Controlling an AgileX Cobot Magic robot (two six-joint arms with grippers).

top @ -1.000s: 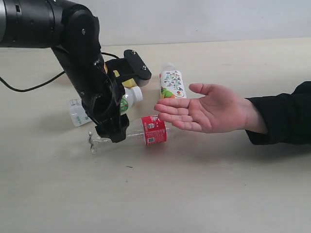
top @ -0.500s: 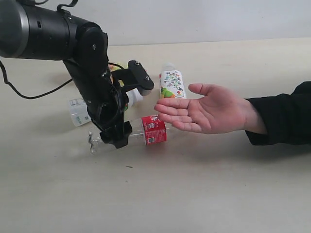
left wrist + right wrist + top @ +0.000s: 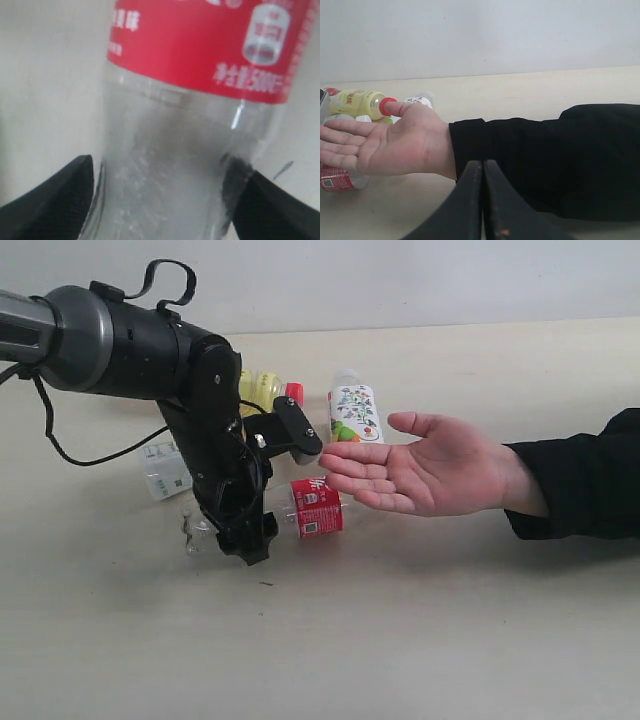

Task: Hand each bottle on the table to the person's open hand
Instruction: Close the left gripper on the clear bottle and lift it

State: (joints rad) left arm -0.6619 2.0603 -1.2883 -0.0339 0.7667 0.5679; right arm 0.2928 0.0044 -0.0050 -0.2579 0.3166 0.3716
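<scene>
Sits lower than a second ago: left jaws down at bench [image 3: 450,640] level, no longer hovering above the bottles. Straddles the red-label bottle [image 3: 312,508] on its clear part beside the label, jaws apart with one finger close against each side (no squeeze or denting of the plastic in the wrist view, so not clamped by the look of it). Leaves that bottle lying on its side on the bench, just short of the open hand [image 3: 430,472] held palm up to the right. Uncovers the yellow bottle [image 3: 262,390] behind, mostly hidden by the arm a second ago; leaves the cartoon bottle [image 3: 354,412] and the white bottle [image 3: 165,470] untouched. Keeps the right jaws pressed together, idle near the black sleeve [image 3: 580,480]. Means reach done, grasp next: probably close, lift, then carry the short way to the palm. Nothing handed over yet, judging by all four bottles on the bench
</scene>
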